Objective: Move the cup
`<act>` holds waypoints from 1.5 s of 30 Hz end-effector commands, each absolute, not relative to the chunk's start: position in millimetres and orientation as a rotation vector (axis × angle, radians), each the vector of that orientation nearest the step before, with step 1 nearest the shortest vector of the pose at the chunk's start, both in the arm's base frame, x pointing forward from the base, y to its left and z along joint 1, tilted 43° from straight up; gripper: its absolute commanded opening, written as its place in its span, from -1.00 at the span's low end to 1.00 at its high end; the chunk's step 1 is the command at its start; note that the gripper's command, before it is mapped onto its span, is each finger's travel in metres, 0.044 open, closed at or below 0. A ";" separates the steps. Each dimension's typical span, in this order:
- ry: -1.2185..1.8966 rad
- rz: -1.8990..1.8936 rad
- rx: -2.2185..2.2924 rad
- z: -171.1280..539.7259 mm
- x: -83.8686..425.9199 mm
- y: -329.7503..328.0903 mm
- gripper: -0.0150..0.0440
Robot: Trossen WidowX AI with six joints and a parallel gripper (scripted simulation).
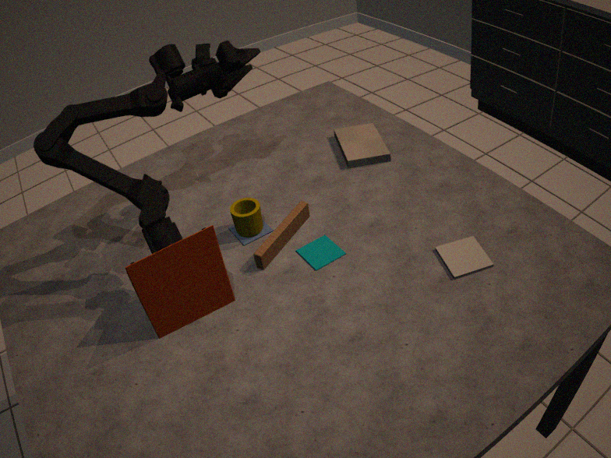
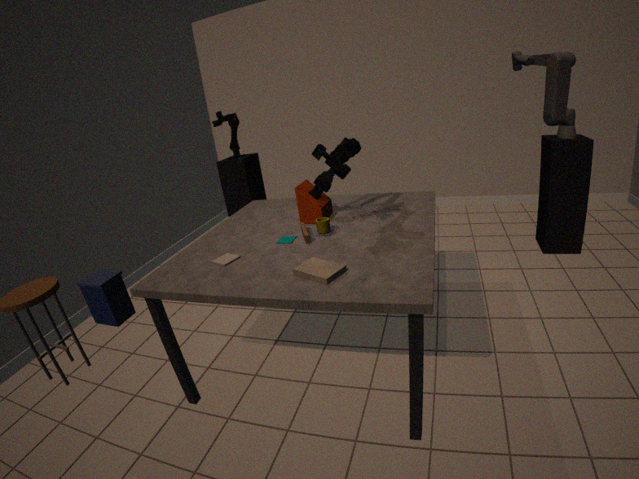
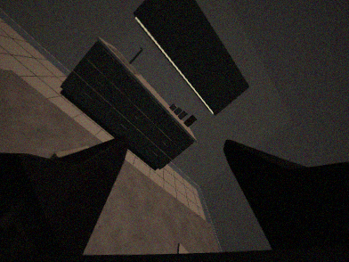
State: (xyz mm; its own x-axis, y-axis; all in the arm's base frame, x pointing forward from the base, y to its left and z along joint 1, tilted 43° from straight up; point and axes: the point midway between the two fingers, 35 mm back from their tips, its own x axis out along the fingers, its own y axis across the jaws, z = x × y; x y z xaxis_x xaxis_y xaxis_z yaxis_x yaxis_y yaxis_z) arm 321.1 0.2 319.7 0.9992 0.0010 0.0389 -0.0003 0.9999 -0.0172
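The yellow cup (image 1: 248, 221) (image 2: 323, 226) stands upright on a blue-grey pad (image 1: 245, 241). Its inside is dark, and no marbles can be made out in it. The other pad, flat and teal (image 1: 320, 252) (image 2: 287, 239), lies bare on the far side of a wooden bar from the cup. My gripper (image 1: 255, 58) (image 3: 177, 143) is open and empty, raised high above the table and far from the cup. Its fingers point outward and the wrist view shows only room, cabinet and table between them.
The wooden bar (image 1: 282, 236) (image 2: 305, 233) stands between the two pads. An orange panel (image 1: 182, 283) (image 2: 306, 206) stands by the arm's base. A thick wooden block (image 1: 362, 142) (image 2: 319, 269) and a thin pale tile (image 1: 464, 256) (image 2: 226, 258) lie farther out on the table.
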 end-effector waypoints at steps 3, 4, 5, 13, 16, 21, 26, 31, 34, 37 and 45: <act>0.177 0.071 0.098 268.2 331.8 9.2 0.60; 0.326 0.104 0.188 234.2 332.8 15.2 0.51; 0.430 0.121 0.255 211.4 330.8 19.3 0.42; 1.409 -0.028 1.018 66.0 238.4 56.2 0.07; 1.704 -0.197 1.312 54.1 200.2 68.1 0.07; 1.733 -0.218 1.344 55.0 196.2 70.5 0.07; 1.734 -0.218 1.344 58.5 194.6 74.2 0.07; 1.733 -0.219 1.343 55.3 195.2 76.7 0.07; 1.733 -0.220 1.342 51.6 195.8 79.7 0.07; 1.732 -0.220 1.342 47.8 196.3 82.9 0.07; 1.732 -0.221 1.341 37.9 197.2 91.6 0.07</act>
